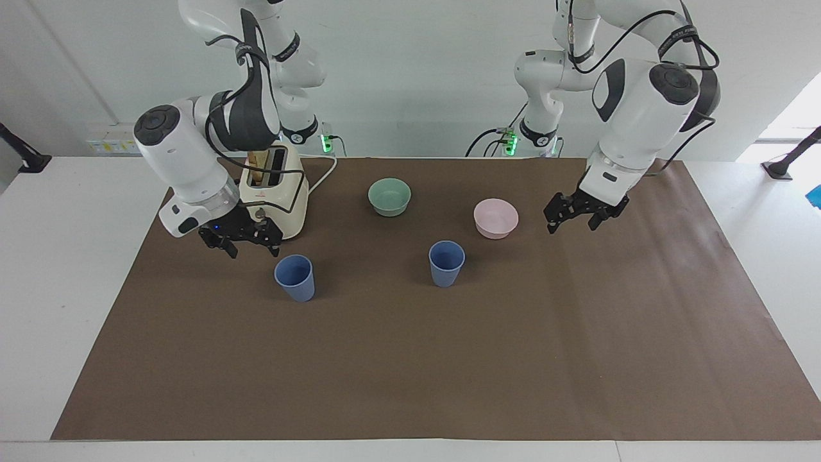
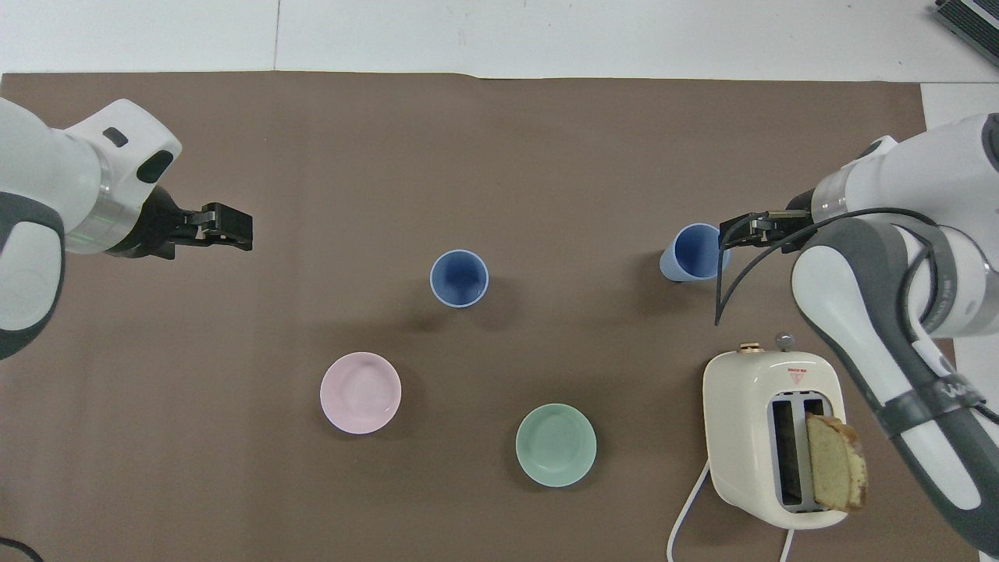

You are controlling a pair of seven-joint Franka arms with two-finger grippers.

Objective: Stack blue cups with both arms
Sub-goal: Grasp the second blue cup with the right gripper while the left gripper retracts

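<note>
The right gripper hangs low over the mat with its jaws spread wide and nothing between them, tips pointed down and toward the blue cup that stands just beside it, a little farther from the robots; the two are close but apart, which reads as a line-up for a side grasp on the cup's wall. The cup sits upright with its mouth open, so a pinch over the rim or around the tapered body both look workable. Nearer the robots than this gripper, a short way clear of its wrist, is the cream toaster with a slice of bread poking from a slot; the arm's low approach looks crowded by it, and a careless swing could clip it. The left gripper is also wide and empty, held above the mat toward the left arm's end of the table, well apart from the second blue cup, which stands upright by itself near the mat's middle. Between that gripper and the middle lies the pink bowl, and the green bowl rests closer to the robots; neither belongs to the job. Neither cup is lifted, so stacking has not begun
</note>
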